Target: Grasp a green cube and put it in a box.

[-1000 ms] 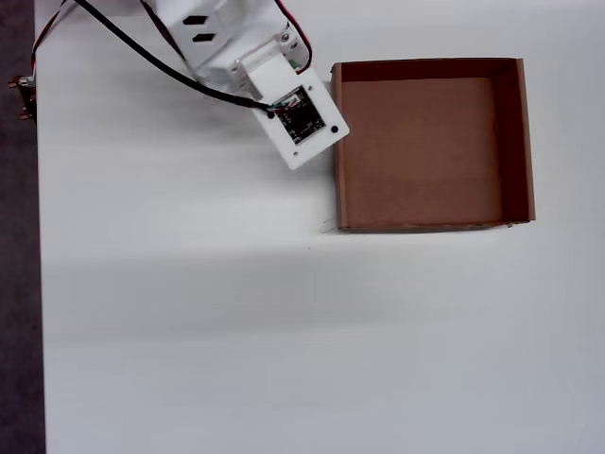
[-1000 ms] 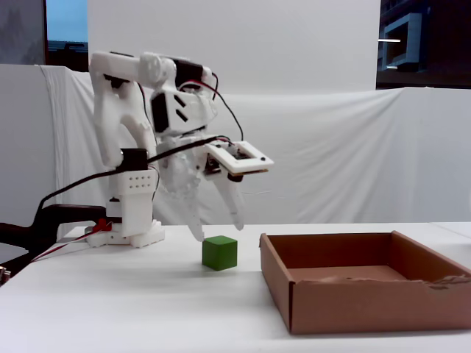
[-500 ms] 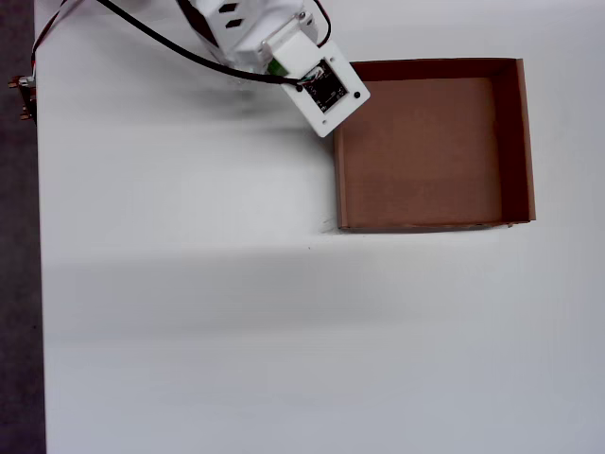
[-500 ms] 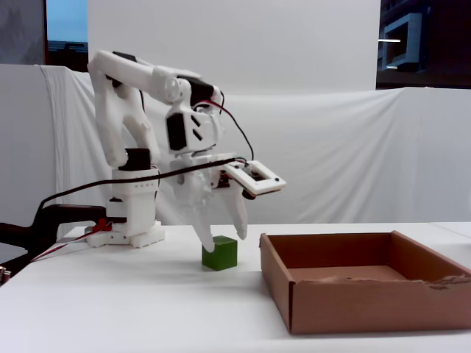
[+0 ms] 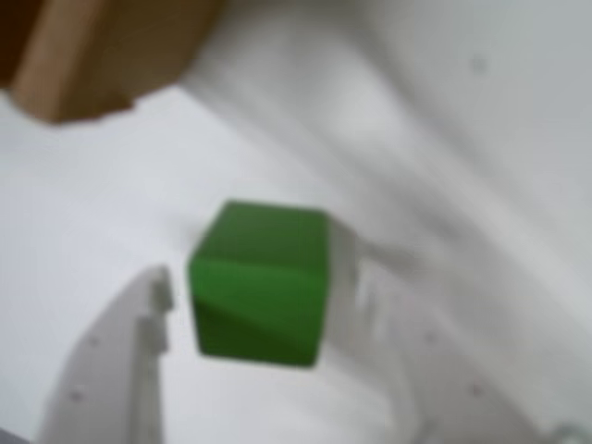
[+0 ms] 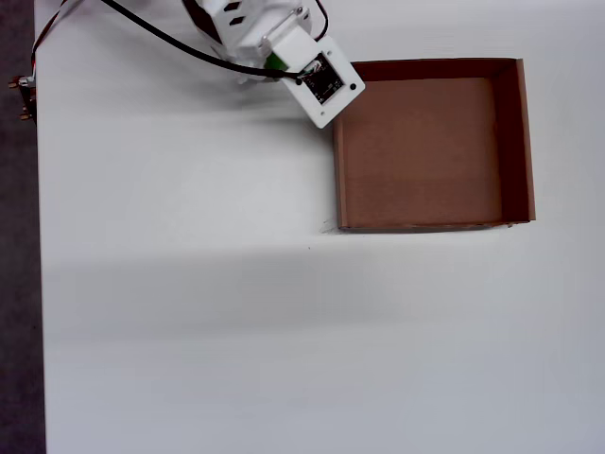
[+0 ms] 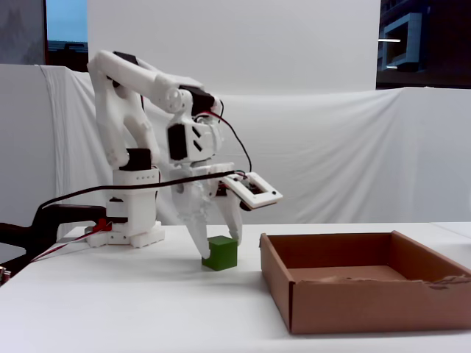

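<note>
The white tabletop (image 6: 189,312) fills the overhead view, with a dark strip of floor along its left edge. In the fixed view a white cloth backdrop (image 7: 353,154) hangs behind it.

The arm (image 7: 140,147) is white, and its base stands near the tabletop's far left corner in the fixed view. In the overhead view it enters from the top edge, left of centre, with black cable (image 6: 180,43) trailing toward the top left corner. A small camera board (image 6: 323,83) on its wrist hangs over the box's top left corner in that view.

The box (image 6: 430,142) is brown cardboard, open-topped and empty. In the overhead view it sits toward the tabletop's top right; in the fixed view it is at the right, nearer the front edge than the arm's base.

The gripper (image 7: 218,248) points down at the tabletop, just left of the box in the fixed view. Its jaws are spread, one finger on each side of the cube (image 7: 221,253). In the blurred wrist view the left finger (image 5: 120,370) stands a little apart from the cube (image 5: 262,282), so nothing is clamped.

The cube rests on the tabletop between the fingers, just left of the box's far left corner in the fixed view. The overhead view hides most of it under the arm.
</note>
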Tool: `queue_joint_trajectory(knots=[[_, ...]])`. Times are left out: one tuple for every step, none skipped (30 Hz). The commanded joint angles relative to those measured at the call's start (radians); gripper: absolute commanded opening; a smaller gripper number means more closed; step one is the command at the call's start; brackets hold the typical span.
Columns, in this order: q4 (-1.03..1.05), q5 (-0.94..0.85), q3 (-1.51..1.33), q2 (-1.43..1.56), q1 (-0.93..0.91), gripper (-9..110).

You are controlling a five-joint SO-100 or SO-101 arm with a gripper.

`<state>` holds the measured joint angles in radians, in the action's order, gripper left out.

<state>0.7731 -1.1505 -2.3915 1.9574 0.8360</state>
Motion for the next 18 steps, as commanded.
queue_joint_trajectory(knots=[[-0.012,-0.014,0.008,0.009,0.009,23],[-0.014,-0.012,0.008,0.009,0.011,23],[-0.014,-0.012,0.008,0.009,0.012,23],[-0.014,-0.012,0.008,0.009,0.014,23],[-0.014,-0.012,0.008,0.008,0.015,22],[-0.014,-0.012,0.008,0.008,0.017,22],[-0.014,-0.011,0.006,0.008,0.017,22],[-0.014,-0.011,0.006,0.008,0.017,22],[-0.014,-0.011,0.006,0.008,0.017,22],[-0.014,-0.011,0.006,0.008,0.017,21],[-0.014,-0.011,0.006,0.009,0.017,21],[-0.014,-0.011,0.006,0.009,0.017,21],[-0.014,-0.011,0.006,0.011,0.017,21],[-0.012,-0.011,0.006,0.011,0.017,21],[-0.012,-0.011,0.006,0.011,0.017,20],[-0.012,-0.011,0.006,0.011,0.018,20],[-0.012,-0.011,0.005,0.011,0.018,20],[-0.012,-0.011,0.005,0.011,0.02,20]])
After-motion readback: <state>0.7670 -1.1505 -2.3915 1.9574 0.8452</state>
